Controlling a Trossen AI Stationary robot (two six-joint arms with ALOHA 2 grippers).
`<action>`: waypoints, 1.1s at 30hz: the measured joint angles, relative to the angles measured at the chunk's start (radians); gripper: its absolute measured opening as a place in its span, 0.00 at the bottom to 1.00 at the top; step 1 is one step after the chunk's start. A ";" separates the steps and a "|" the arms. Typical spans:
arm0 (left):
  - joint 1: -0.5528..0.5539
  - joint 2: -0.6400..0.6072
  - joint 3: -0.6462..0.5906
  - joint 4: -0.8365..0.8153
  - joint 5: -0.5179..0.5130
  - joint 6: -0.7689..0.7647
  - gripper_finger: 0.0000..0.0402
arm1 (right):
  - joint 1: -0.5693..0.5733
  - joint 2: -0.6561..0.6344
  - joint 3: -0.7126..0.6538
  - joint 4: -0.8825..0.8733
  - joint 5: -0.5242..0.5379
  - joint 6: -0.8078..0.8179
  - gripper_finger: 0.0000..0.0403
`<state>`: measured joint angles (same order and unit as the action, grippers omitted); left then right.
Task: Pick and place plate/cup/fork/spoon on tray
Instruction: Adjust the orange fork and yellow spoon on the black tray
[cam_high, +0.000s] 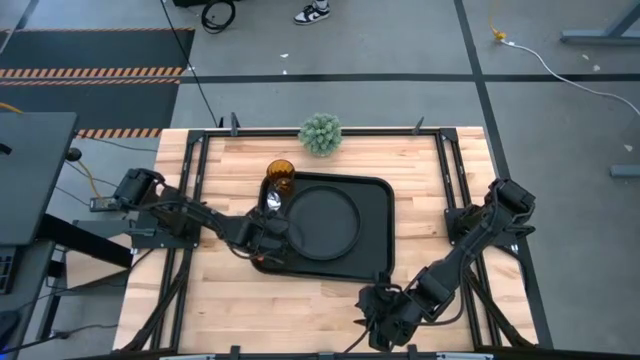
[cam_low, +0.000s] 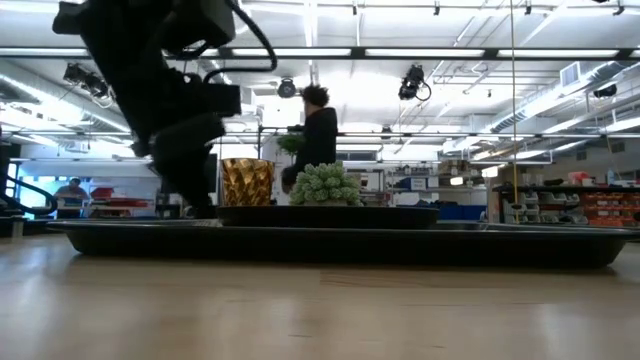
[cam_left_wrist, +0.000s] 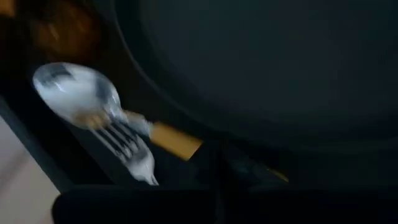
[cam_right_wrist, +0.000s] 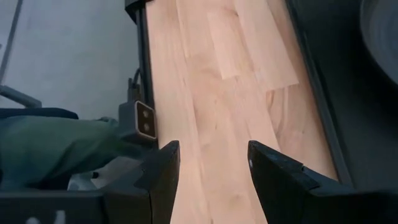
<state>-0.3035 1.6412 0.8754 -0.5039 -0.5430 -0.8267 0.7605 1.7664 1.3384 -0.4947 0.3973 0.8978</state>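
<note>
The black tray (cam_high: 385, 235) lies mid-table with the round plate (cam_high: 325, 220) on it. At the tray's far left corner stands the amber cup (cam_high: 281, 178). Along the tray's left side, beside the plate, lie the spoon (cam_left_wrist: 78, 93) and the fork (cam_left_wrist: 127, 146), their heads together. My left gripper (cam_high: 265, 240) is shut just above the tray's left part, its tips over the spoon's yellow handle. Near the table's front edge, off the tray's near right corner, my right gripper (cam_right_wrist: 214, 174) is open over bare wood. My left gripper's shut fingers (cam_left_wrist: 217, 171) slant down over the spoon's handle (cam_left_wrist: 177, 142), which runs under them toward its free end. The fingers hide that spot, so I cannot tell whether they touch the handle. The spoon's bowl lies in the tray.
A green spiky plant (cam_high: 320, 133) stands at the table's far edge behind the tray. Black frame rails (cam_high: 195, 170) run along the table's left and right sides. Bare wood lies in front of the tray and to its right. A person stands in the room behind.
</note>
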 joint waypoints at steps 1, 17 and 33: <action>0.003 0.004 -0.003 -0.002 0.022 -0.001 0.03 | 0.004 0.000 0.000 0.003 0.000 0.000 0.49; -0.070 0.010 -0.068 0.069 0.232 0.005 0.02 | 0.025 0.000 0.000 0.030 0.028 -0.020 0.49; -0.042 0.004 -0.012 0.129 0.083 0.054 0.02 | 0.008 0.000 0.000 0.028 0.024 -0.071 0.49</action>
<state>-0.3455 1.6455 0.8639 -0.3754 -0.4603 -0.7731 0.7681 1.7664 1.3388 -0.4671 0.4213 0.8272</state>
